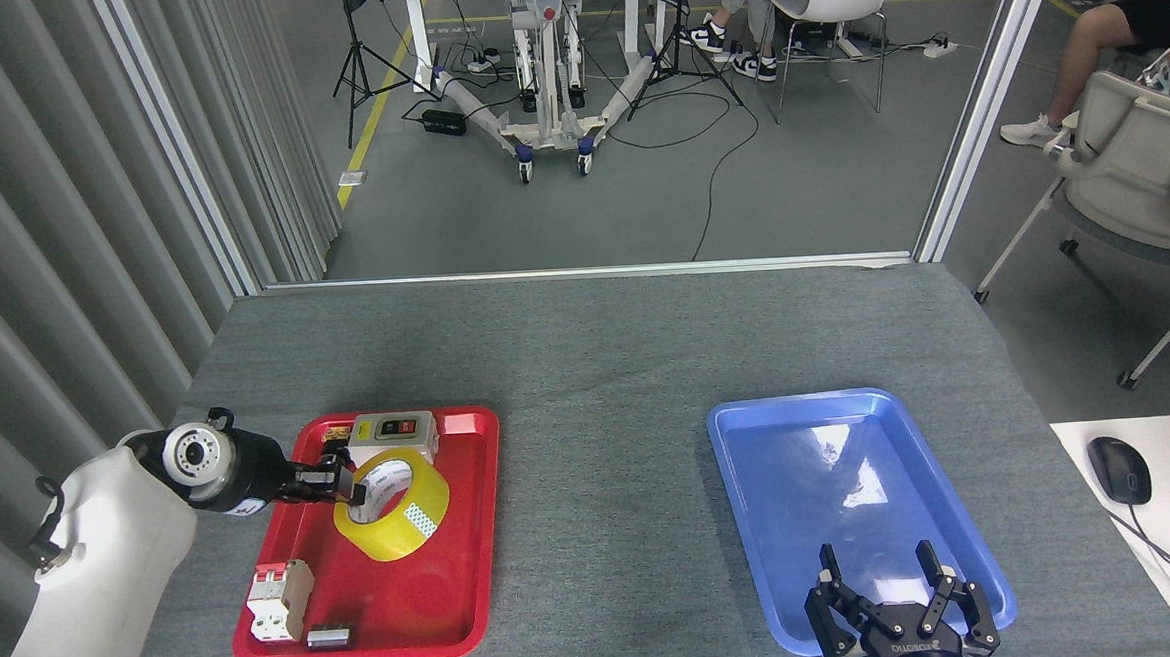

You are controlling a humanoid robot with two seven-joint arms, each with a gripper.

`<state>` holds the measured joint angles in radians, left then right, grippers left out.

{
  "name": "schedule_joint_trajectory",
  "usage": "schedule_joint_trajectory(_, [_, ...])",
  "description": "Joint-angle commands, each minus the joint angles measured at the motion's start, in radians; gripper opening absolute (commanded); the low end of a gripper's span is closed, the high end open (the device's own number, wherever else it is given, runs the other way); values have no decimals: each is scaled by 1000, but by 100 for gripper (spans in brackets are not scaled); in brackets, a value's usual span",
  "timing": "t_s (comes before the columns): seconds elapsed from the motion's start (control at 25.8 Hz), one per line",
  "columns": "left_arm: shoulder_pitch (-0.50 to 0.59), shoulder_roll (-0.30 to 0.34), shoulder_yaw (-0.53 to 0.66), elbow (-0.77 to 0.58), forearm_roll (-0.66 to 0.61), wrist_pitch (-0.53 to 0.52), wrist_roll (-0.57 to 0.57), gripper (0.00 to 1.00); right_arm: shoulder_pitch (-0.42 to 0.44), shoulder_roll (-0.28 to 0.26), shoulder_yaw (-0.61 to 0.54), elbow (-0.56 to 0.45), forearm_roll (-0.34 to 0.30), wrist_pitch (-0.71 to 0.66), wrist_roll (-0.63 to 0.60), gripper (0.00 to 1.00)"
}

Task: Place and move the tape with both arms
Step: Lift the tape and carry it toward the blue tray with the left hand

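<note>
Black and splayed, the right gripper (894, 593) sits at the near edge of the view over the near end of the blue tray (753, 480), its jaws spread wide and holding nothing. That tray is bare and glossy, well apart to the right of the red tray (476, 534), and both rest on the grey felt-like worktop (597, 368). At the near end of the red tray stand a small white and red circuit breaker (281, 600) and a little dark metal block (329, 637). Further in, the tape (394, 504) is tilted up off the red tray's floor, its left rim pinched by the left gripper (346, 481), whose jaws look clenched on the roll's wall, one finger inside the core. Just beyond it, at the far end of the red tray, sits a grey switch box (393, 437) with red and black buttons, and the tape's far rim appears to be nearly touching it. My reading is that the lift has begun, and the risks are plain: the grip is on one side only, so the roll could swing or slip free; a careless move could knock the switch box; and the long carry toward the blue tray or a handover could drop it on the worktop between.
</note>
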<state>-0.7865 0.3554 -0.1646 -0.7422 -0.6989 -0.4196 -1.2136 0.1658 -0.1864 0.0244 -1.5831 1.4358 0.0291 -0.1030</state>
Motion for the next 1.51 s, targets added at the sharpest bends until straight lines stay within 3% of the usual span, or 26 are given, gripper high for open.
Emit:
schedule_joint_trajectory(0.0, [10, 16, 123, -16, 285, -31, -247, 0, 0, -1, -1, 0, 0, -2, 0, 100])
schedule_joint_trajectory(0.08, [27, 17, 111, -39, 447, -7, -302, 0, 0, -1, -1, 0, 0, 0, 0, 100])
schedule_joint_trajectory(0.23, [156, 16, -19, -164, 697, 36, -297, 0, -2, -7, 0, 0, 2, 0, -4, 100])
schedule_joint_trajectory(0.35, [170, -15, -47, -221, 733, 137, -296, 0, -3, -18, 0, 0, 37, -2, -14, 100])
schedule_joint_trajectory(0.47, [156, -104, -47, -207, 754, 186, -296, 0, 3, -16, 0, 0, 124, -8, -101, 100])
schedule_joint_trajectory(0.66, [81, -224, -39, -77, 762, 211, -282, 0, 29, -27, 2, 0, 219, -14, -271, 100])
schedule_joint_trajectory(0.81, [7, -296, -1, 96, 788, 206, -280, 0, 54, -96, 0, 35, 368, -9, -514, 100])
schedule_joint_trajectory(0.93, [-5, -346, 20, 167, 788, 199, -280, 0, 55, -148, 9, 55, 407, -6, -523, 100])
schedule_joint_trajectory(1.05, [-2, -378, 22, 181, 788, 186, -280, 0, 63, -263, 129, 51, 407, 32, -527, 100])
schedule_joint_trajectory(1.16, [4, -400, 22, 190, 786, 182, -279, 0, 40, -344, 219, 55, 400, 152, -527, 100])
schedule_joint_trajectory(1.4, [3, -447, 20, 244, 780, 157, -268, 0, -58, -449, 341, 48, 382, 173, -529, 100])
schedule_joint_trajectory(1.47, [-2, -447, 19, 244, 777, 157, -262, 0, -95, -469, 364, 46, 313, 153, -531, 100])
